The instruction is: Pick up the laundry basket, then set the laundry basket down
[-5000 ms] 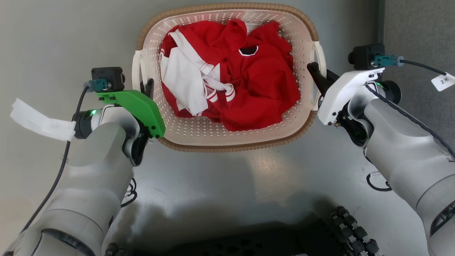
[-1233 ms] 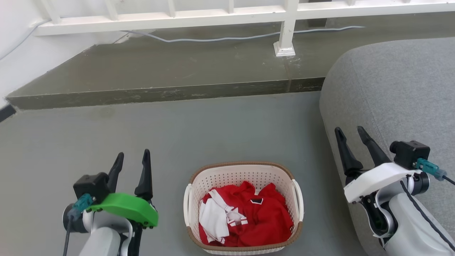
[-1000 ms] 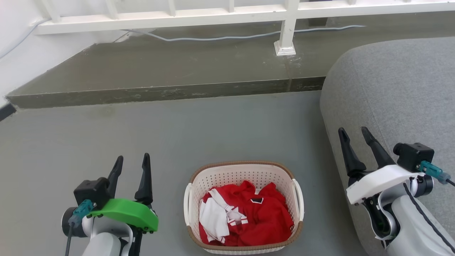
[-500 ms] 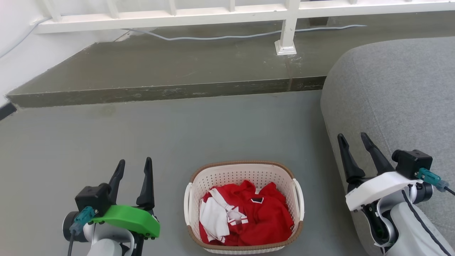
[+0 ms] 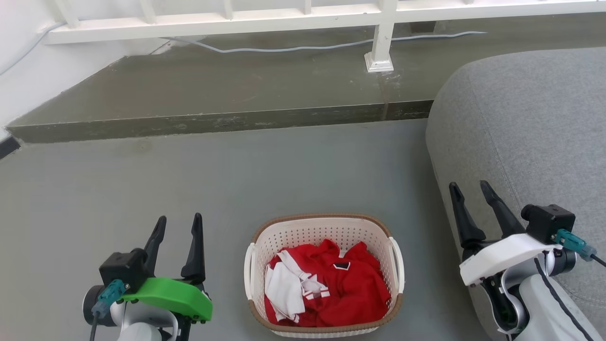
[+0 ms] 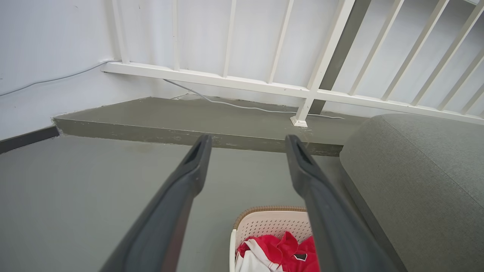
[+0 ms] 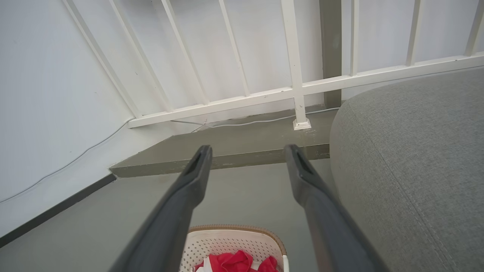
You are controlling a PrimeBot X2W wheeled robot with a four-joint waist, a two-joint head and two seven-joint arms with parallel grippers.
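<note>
The laundry basket stands on the grey floor at the bottom middle of the head view, cream with a brown rim and white loop handles, holding red and white clothes. My left gripper hangs open to the basket's left, apart from it, fingers empty. To the basket's right my right gripper is open too, raised and clear of the handle. The left wrist view looks past my open left gripper down at the basket. Through my open right gripper the basket lies low in the right wrist view.
A grey upholstered sofa bulges in at the right, close behind my right gripper. A raised concrete step runs across beyond the basket, with a white railing and a loose cable on it. White wall at far left.
Five seconds ago both grippers were at the basket's handles, seen from close above; now they are away from it and open. Over the last second both grippers sank slightly and the view hardly moved.
</note>
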